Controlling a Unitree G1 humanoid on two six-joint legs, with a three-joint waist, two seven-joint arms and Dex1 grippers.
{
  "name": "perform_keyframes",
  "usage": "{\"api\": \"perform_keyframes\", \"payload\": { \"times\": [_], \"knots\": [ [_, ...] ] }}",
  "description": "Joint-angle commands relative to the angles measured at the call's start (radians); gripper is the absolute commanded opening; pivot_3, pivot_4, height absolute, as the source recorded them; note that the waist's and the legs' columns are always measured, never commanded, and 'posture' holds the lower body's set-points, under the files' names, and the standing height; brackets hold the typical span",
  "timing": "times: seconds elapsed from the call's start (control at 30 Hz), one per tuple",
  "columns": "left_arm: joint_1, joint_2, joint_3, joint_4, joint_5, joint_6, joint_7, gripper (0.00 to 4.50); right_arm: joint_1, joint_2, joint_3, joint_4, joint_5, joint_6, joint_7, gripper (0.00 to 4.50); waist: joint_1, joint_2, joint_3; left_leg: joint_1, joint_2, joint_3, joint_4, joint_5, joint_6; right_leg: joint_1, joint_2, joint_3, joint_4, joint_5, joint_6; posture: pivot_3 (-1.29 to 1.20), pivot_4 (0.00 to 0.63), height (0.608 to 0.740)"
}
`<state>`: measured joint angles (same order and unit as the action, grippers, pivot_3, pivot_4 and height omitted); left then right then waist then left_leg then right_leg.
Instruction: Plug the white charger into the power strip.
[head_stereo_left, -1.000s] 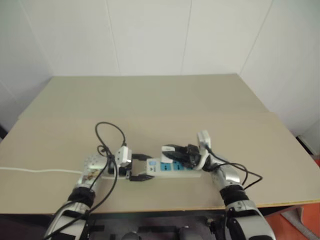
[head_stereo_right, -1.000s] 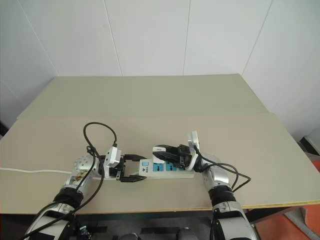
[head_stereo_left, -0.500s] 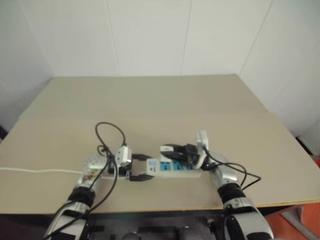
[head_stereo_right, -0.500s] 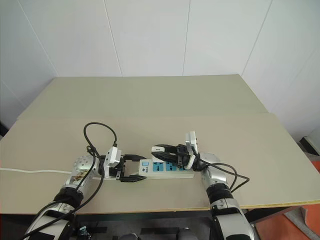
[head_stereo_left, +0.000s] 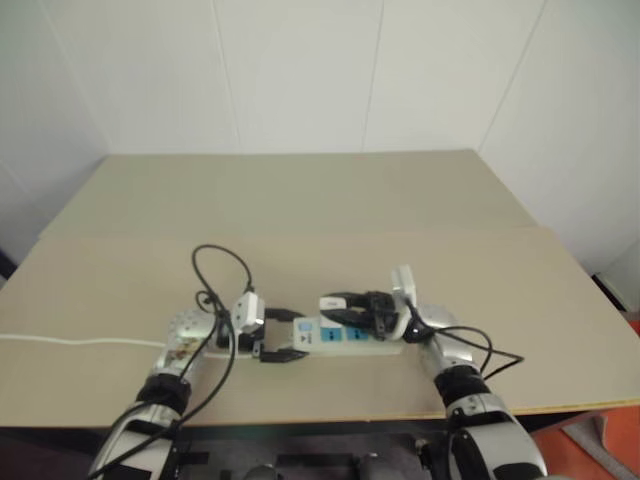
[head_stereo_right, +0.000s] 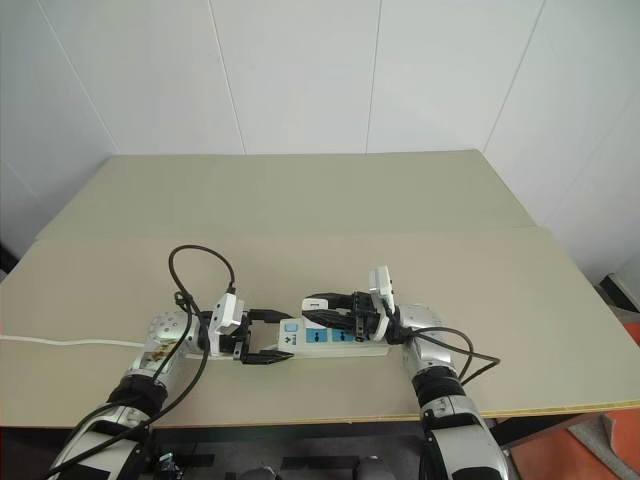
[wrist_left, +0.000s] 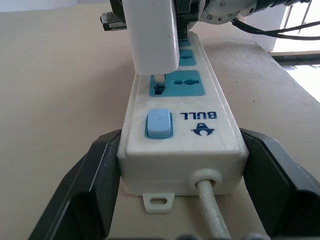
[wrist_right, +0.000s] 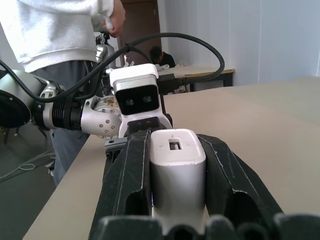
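your right gripper (wrist_right: 177, 200) is clenched on the white charger (wrist_right: 177, 170), black fingers (wrist_right: 127, 185) pressed against both of its sides, and it holds the charger over the power strip (wrist_left: 182, 135). look through the left wrist view: the charger's prongs (wrist_left: 159, 82) are dipping into the first blue socket (wrist_left: 175, 84), the one nearest the blue switch (wrist_left: 159, 124), but the white body sits clear of the socket face, so it is not seated flush yet. compared with a second ago, your right wrist has rolled and tipped; the white camera block on it (head_stereo_right: 381, 283) now stands more upright in the head views, and the hand itself has kept its place over the strip. your left gripper (wrist_left: 175, 200) hasn't budged: its jaws stay spread wide around the cord end of the strip, one finger (wrist_left: 87, 185) on each side and right beside the casing, though you can't tell from here whether they press on it. the strip lies flat on the tan surface (head_stereo_right: 300, 200), near its front edge, between your two arms, in the same spot as before. its white cord (head_stereo_left: 70, 342) runs off to your left across the surface. a person in a light top (wrist_right: 60, 30) stands beyond the surface edge in the right wrist view.
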<state>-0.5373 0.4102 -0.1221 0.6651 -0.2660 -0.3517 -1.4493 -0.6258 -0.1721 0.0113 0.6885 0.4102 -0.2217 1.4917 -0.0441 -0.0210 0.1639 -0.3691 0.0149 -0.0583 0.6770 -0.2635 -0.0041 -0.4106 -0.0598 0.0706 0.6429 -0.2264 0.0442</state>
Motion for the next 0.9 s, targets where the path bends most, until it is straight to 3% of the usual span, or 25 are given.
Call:
{"api": "perform_keyframes", "payload": {
  "times": [0.03, 0.9],
  "knots": [
    [-0.010, -0.006, 0.002, -0.013, 0.016, -0.018, 0.016, 3.23, 0.009, -0.027, 0.038, 0.069, -0.077, -0.048, 0.007, 1.14, 0.000, 0.000, 0.000, 0.002, 0.000, 0.000, 0.000, 0.000, 0.000, 0.003, 0.000, 0.000, -0.001, 0.000, 0.000, 0.00, 0.150, 0.740],
    [0.009, -0.009, -0.005, -0.040, 0.022, -0.009, 0.022, 3.23, -0.048, -0.110, 0.081, 0.256, -0.146, -0.080, 0.036, 1.14, 0.006, 0.000, -0.001, 0.008, 0.000, 0.000, -0.001, 0.000, 0.000, 0.010, 0.000, 0.000, -0.003, 0.000, 0.000, 0.00, 0.150, 0.740]
  ]
}}
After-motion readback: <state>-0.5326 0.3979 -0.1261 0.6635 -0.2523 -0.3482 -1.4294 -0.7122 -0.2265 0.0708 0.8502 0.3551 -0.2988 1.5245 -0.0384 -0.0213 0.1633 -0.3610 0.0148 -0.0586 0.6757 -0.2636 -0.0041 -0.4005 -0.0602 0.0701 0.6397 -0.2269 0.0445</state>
